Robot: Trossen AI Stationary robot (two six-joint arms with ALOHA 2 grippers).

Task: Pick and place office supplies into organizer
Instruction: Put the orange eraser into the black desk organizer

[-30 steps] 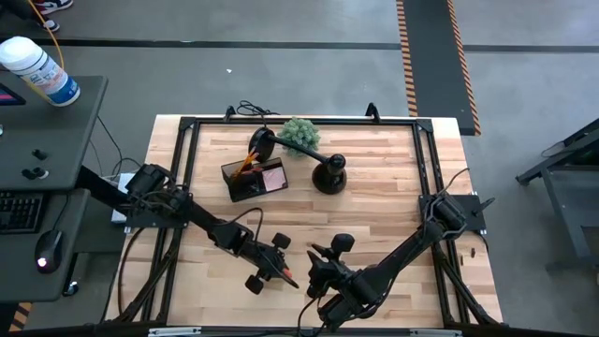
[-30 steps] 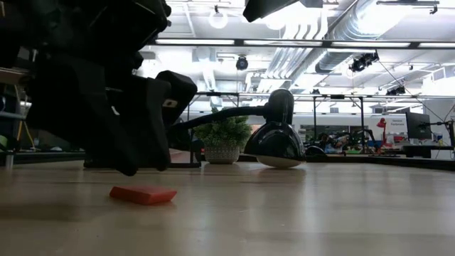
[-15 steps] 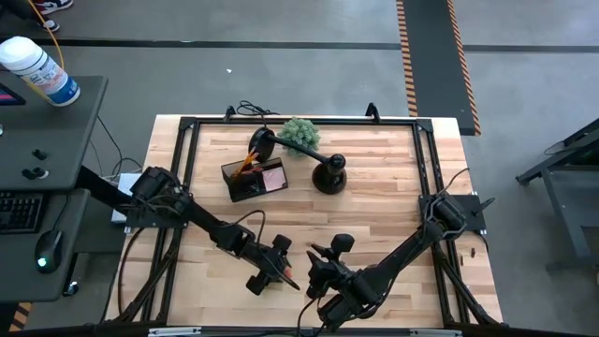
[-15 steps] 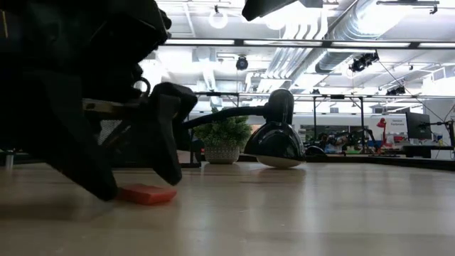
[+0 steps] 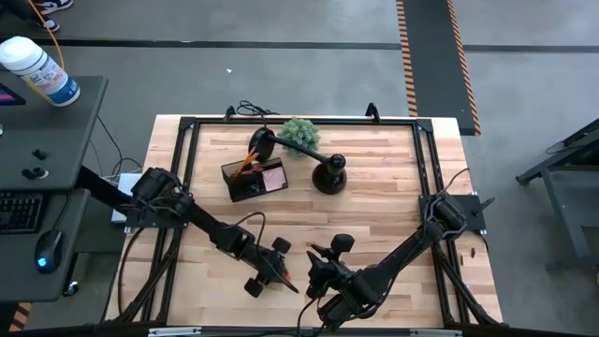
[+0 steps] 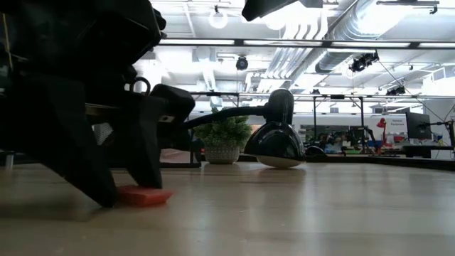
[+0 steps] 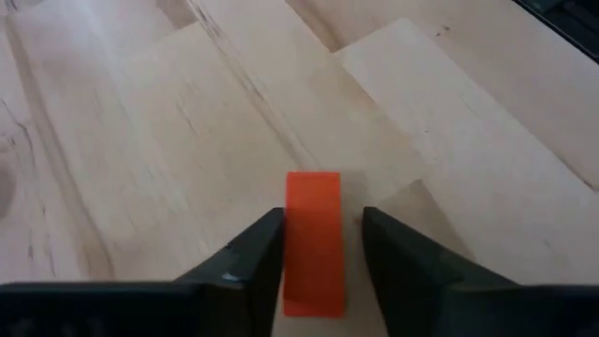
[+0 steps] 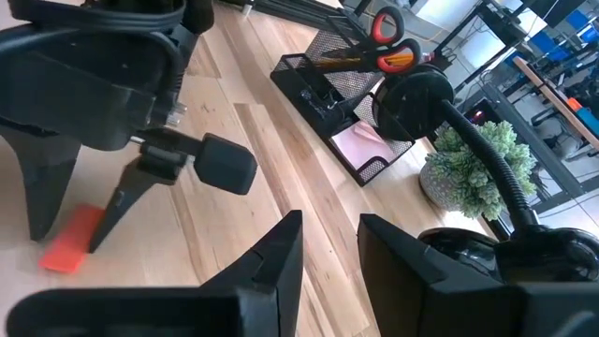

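Lowered left claw now straddling flat orange-red rectangular clip, fingers open, right claw parted, empty

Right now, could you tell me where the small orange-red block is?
The orange-red block lies flat on the wooden table near its front edge, left of centre, between the left gripper's open fingers.

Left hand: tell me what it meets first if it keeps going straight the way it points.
Probably the table: the left hand points down, its fingers open astride the flat red eraser, almost at the wood.
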